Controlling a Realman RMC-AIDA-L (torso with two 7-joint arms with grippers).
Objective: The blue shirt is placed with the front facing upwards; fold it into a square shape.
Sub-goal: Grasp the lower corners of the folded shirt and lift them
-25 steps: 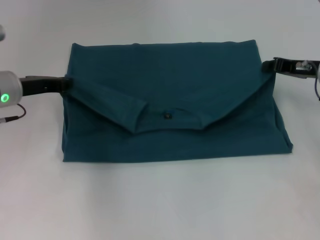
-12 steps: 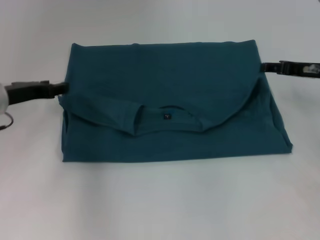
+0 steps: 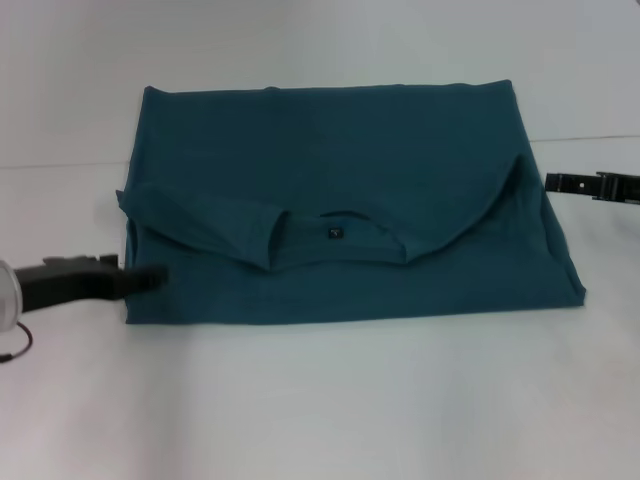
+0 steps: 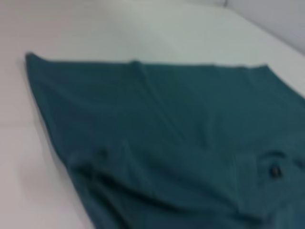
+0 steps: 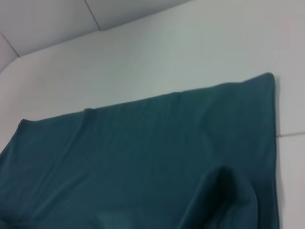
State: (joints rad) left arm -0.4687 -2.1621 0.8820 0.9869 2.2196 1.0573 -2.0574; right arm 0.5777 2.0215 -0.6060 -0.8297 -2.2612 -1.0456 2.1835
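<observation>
A blue shirt (image 3: 340, 150) lies folded into a broad rectangle across the middle of a white surface (image 3: 320, 400), filling most of the centre of the head view. Its upper part is doubled down over the lower part, so the collar sits near the centre of the frame with a small dark neck label (image 3: 335, 234) showing just below the curved neckline; a sleeve (image 3: 210, 222) slants across the centre left, and a matching fold curves down at the centre right. No lettering shows on the cloth. The left gripper (image 3: 150, 277) reaches in from the lower left edge of the frame, its dark tip touching the shirt's left border near the bottom corner; it has no cloth, but whether it is parted or closed cannot be told from these views. The right gripper (image 3: 552, 182) comes in at the right edge of the frame, about level with the fold, just beside the shirt's right border with a sliver of white surface between them; it appears to hold nothing, and the spread of its fingers cannot be told. The left wrist view shows the shirt (image 4: 162, 143) spread over the white surface (image 4: 119, 28) with the neck label (image 4: 274, 171) at the lower right of the frame. The right wrist view shows the shirt (image 5: 143, 162) across the lower half of the frame, a raised fold at the lower right, and bare surface (image 5: 181, 47) above.
</observation>
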